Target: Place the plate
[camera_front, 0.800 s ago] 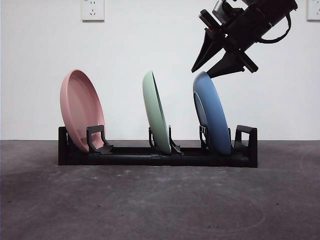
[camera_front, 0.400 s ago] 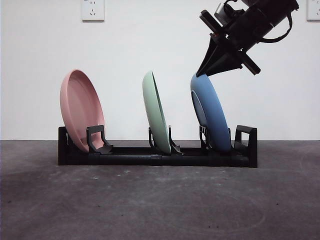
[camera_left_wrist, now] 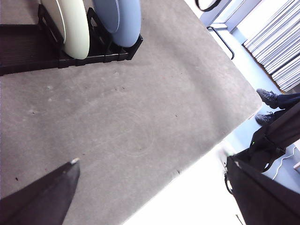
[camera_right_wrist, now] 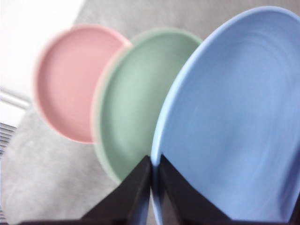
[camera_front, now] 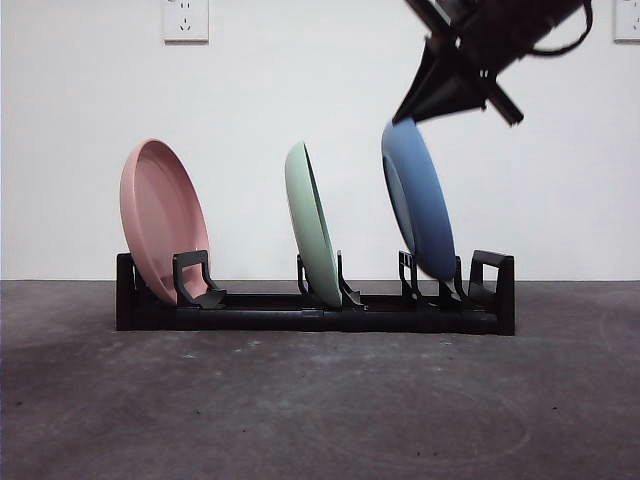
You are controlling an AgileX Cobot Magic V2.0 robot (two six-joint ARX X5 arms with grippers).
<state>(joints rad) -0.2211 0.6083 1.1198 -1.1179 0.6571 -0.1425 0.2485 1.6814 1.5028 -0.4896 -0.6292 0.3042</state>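
Behind rack point(camera_front: 310, 310), white wall point(camera_front: 250, 100)

Premises read as a robotics lab or test room, not a home. A grey bench point(camera_left_wrist: 140, 117) with a worn, scuffed top stands against a bare white wall point(camera_front: 250, 100). Two wall sockets point(camera_front: 186, 19) sit high above the rack point(camera_front: 300, 310), which is the only fixture on the bench. Beyond the bench's edge, the left wrist view shows a pale floor point(camera_left_wrist: 243, 136), a person's shoes point(camera_left_wrist: 268, 98) and stacked white slats point(camera_left_wrist: 276, 51), possibly blinds.
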